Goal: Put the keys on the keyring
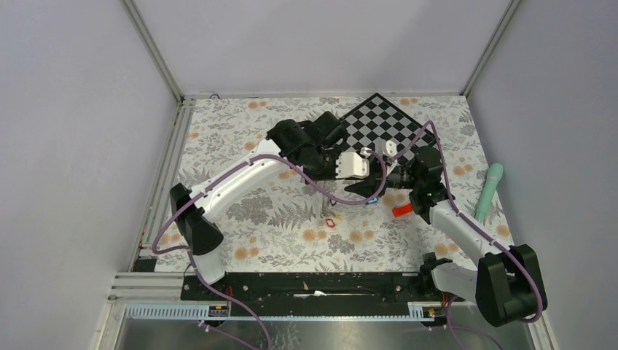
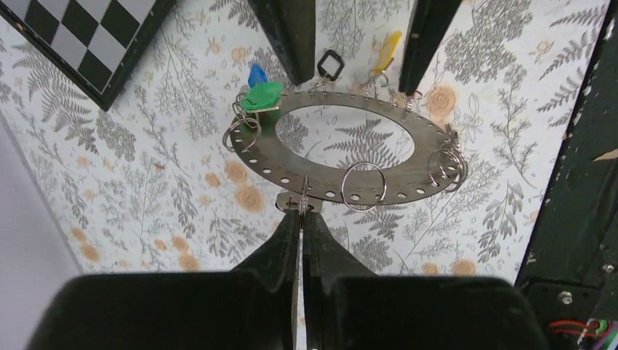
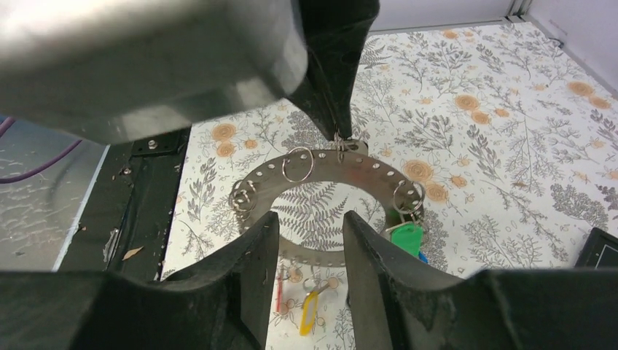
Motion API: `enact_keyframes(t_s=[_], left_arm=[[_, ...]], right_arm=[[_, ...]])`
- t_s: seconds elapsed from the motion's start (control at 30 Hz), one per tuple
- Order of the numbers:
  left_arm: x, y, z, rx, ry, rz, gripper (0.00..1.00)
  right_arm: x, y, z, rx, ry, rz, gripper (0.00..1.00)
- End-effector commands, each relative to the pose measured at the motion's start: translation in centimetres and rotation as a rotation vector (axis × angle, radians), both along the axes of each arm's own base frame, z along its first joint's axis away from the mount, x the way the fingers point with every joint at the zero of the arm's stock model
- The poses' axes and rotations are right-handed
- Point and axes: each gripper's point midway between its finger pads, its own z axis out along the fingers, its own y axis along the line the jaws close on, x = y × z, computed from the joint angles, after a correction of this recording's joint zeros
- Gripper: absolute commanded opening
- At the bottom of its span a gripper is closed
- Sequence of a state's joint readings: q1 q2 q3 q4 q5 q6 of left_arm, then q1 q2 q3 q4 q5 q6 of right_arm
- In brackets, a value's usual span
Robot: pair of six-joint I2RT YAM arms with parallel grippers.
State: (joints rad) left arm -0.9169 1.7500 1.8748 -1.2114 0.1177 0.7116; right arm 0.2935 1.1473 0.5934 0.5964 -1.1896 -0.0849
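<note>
The keyring (image 2: 408, 186) is a grey flat oval with holes round its rim, hanging steeply above the table. My left gripper (image 2: 301, 208) is shut on a small tab at its near edge. A green-tagged key (image 2: 262, 95) and a blue one (image 2: 256, 75) hang together at one end. At the far rim hang a black-tagged key (image 2: 330, 64) and a yellow one (image 2: 386, 47). My right gripper (image 3: 310, 233) stands open at that rim of the keyring (image 3: 364, 171), with the yellow key (image 3: 308, 313) and a thin red tag (image 3: 279, 292) hanging between its fingers, untouched.
A black-and-white chequered board (image 1: 382, 124) lies at the back of the floral table. A red block (image 1: 402, 211) lies beside the right arm, and a pale green cylinder (image 1: 490, 189) lies further right. Several empty split rings (image 2: 362, 186) hang from the keyring.
</note>
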Motion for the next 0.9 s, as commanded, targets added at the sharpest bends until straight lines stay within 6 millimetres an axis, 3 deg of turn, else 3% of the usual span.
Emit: enact_keyframes(t_s=[0.0, 0.5, 0.67, 0.87], left_arm=[[0.4, 1.3, 2.1, 0.071, -0.074, 0.003, 0.0], [0.4, 4.6, 0.3, 0.325, -0.108, -0.019, 0.0], [-0.4, 2.5, 1.4, 0.194, -0.079, -0.062, 0.0], [-1.9, -0.6, 3.5, -0.041, -0.03, -0.113, 0.0]], right_arm=[[0.4, 0.0, 0.6, 0.017, -0.073, -0.009, 0.45], [1.4, -0.2, -1.2, -0.01, -0.065, -0.059, 0.45], [1.6, -0.2, -1.6, -0.004, -0.049, -0.069, 0.45], [1.2, 0.0, -0.6, 0.05, -0.032, -0.063, 0.46]])
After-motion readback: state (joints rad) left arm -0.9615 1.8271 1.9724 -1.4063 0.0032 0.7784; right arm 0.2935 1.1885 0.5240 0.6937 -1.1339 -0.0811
